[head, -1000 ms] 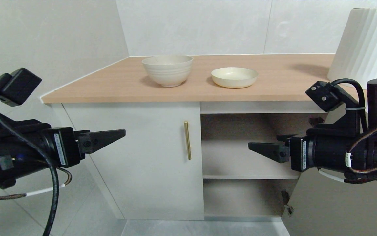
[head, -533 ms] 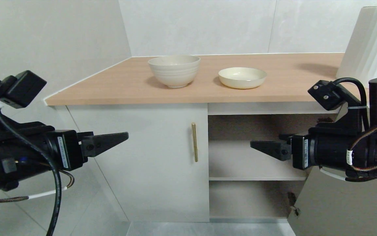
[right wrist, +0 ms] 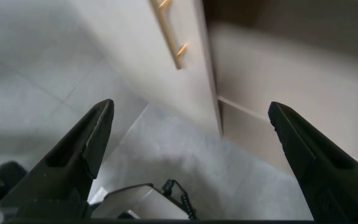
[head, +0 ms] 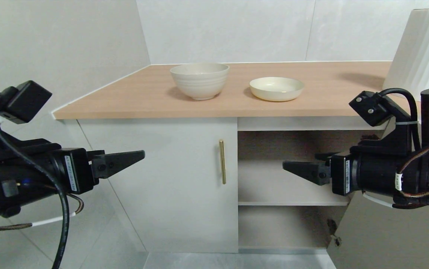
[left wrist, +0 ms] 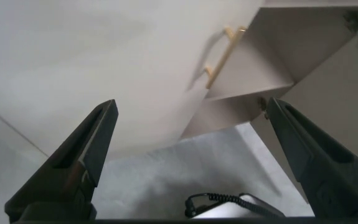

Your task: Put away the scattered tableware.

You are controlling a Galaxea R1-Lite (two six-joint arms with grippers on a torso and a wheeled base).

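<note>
A ribbed cream bowl and a shallow cream dish stand side by side on the wooden countertop, the dish to the right. Both arms hang below counter height in front of the cabinet. My left gripper is before the closed left door, its fingers spread wide and holding nothing. Level with the open right compartment, my right gripper is also open and holds nothing. Neither gripper touches the tableware.
The left cabinet door carries a gold handle. The right compartment stands open with a bare shelf, its door swung out at the lower right. A white ribbed object sits on the counter's far right.
The scene behind the arms in the head picture has shifted a little to the right, so the camera moved. The bowl and the dish keep their places relative to each other, but both open grippers have hardly shifted in the picture.
</note>
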